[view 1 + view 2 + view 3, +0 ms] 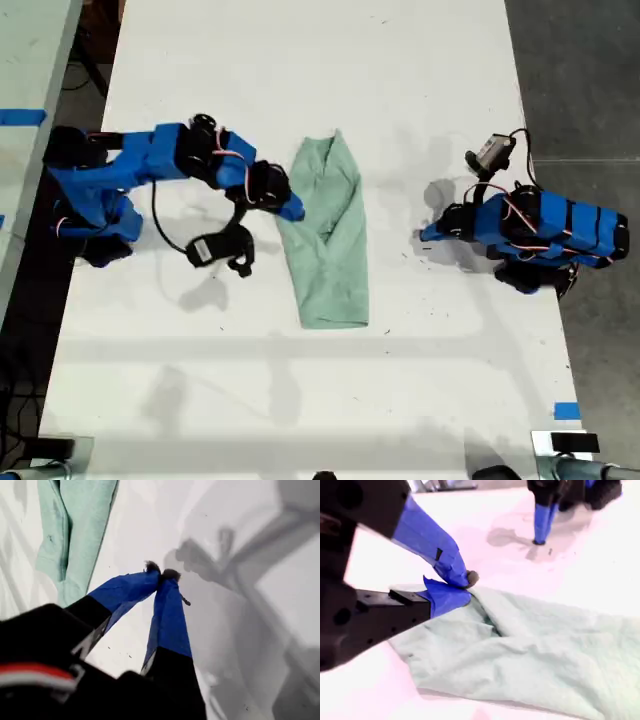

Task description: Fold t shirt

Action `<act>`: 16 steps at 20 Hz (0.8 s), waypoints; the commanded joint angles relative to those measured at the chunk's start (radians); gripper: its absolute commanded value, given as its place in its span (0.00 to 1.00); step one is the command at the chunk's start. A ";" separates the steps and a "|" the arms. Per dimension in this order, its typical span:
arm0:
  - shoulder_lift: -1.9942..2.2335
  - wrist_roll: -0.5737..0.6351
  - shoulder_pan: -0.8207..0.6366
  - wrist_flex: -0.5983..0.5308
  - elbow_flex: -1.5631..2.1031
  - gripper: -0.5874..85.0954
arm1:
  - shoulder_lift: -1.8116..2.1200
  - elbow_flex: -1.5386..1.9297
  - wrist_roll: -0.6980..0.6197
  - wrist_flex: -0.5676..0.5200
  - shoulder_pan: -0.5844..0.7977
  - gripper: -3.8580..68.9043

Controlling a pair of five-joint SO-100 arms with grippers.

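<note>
1 t shirt (pixel 328 235), folded into a long strip, lies mid-worktop (pixel 300 400) between 2 blue arms. My second gripper (pixel 462 586) sits at the strip's edge on the exterior view's left, its tips nearly together on the cloth. My first gripper (pixel 162 575), tips pressed together and holding nothing, rests on bare worktop well apart from the shirt.

you can't tell whether my second gripper (pixel 462 587) has cloth pinched: its tips meet right at the shirt (pixel 530 650) edge, and that contact is blurred. the shirt runs off the second wrist view's frame. my first gripper's (pixel 162 575) tips look fuzzy too.
</note>
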 commanded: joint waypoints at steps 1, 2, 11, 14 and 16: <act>0.399 0.067 -0.089 -0.038 0.324 0.00 | 0.012 0.035 0.003 0.009 0.000 0.08; 0.535 0.091 -0.117 -0.121 0.529 0.00 | 0.012 0.035 0.005 0.009 0.002 0.08; 1.827 0.117 -0.236 -0.307 1.786 0.00 | 0.012 0.037 0.011 0.009 0.006 0.08; 1.882 0.146 -0.268 -0.264 1.858 0.00 | 0.012 0.037 0.011 0.009 0.008 0.08; 1.885 0.126 -0.239 -0.281 1.881 0.00 | 0.012 0.038 0.011 0.009 0.008 0.08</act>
